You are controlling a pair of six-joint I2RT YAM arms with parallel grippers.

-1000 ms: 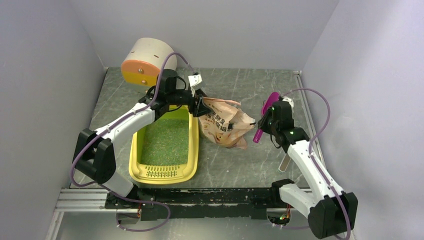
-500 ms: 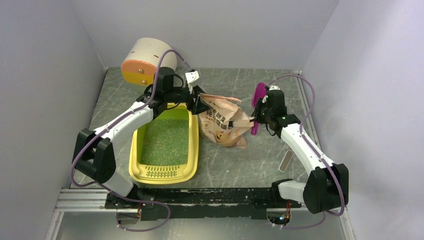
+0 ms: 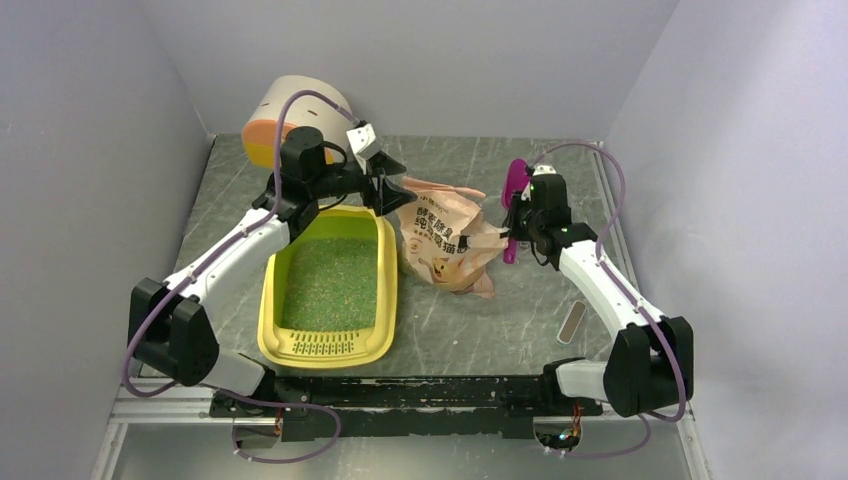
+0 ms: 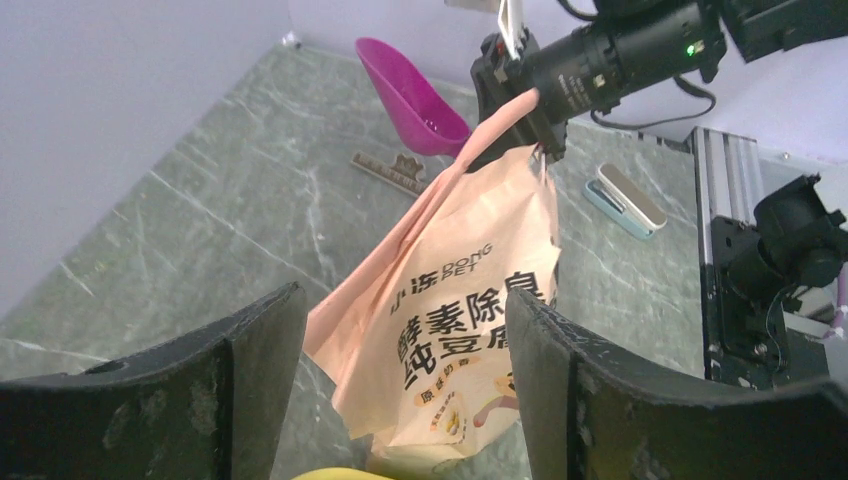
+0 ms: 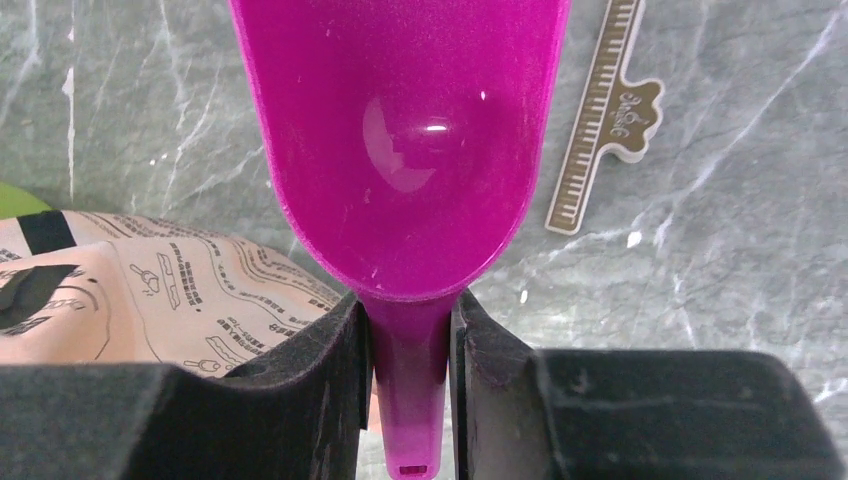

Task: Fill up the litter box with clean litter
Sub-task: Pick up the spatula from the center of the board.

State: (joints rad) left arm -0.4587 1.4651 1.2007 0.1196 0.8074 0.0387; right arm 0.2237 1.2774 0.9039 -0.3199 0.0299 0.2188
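left hand [image 3: 390, 190]: we see the fingers apart with nothing between them. It hangs above the far right corner of the litter box, just beside the top of the bag.
left wrist view: both dark fingers [image 4: 250, 380] frame the bag [image 4: 460, 310], which sits beyond them. A sliver of yellow rim shows at the bottom edge.
right hand [image 3: 520, 228]: we see it clamped on the handle of the magenta scoop [image 3: 514, 185], with the bowl pointing up and away.
right wrist view: the handle is pinched between the pads [image 5: 330, 370], and the scoop bowl [image 5: 400, 150] looks bare inside.
litter box [image 3: 325, 347]: the yellow tray lies flat on the bench [image 3: 500, 320] with its slotted grille at the near short end. It sits below the left hand on the near side. It is well apart from the right hand, with the bag between them.
clean litter [image 3: 335, 285]: we note green granules covering the tray floor, inside the rim. None is in either hand.
bag [image 3: 440, 240]: pink-beige and printed, it slumps just right of the tray. Its top corner reaches up to the right hand [image 4: 535, 95], and we cannot tell whether it is pinched there.
cylinder [image 3: 300, 100]: white with an orange end, it sits at the far left, behind the left arm.
clip [image 5: 600, 120]: beige with ruler marks, it lies flat on the bench past the scoop.
small oblong item [image 3: 573, 322]: it lies on the bench near the right arm.
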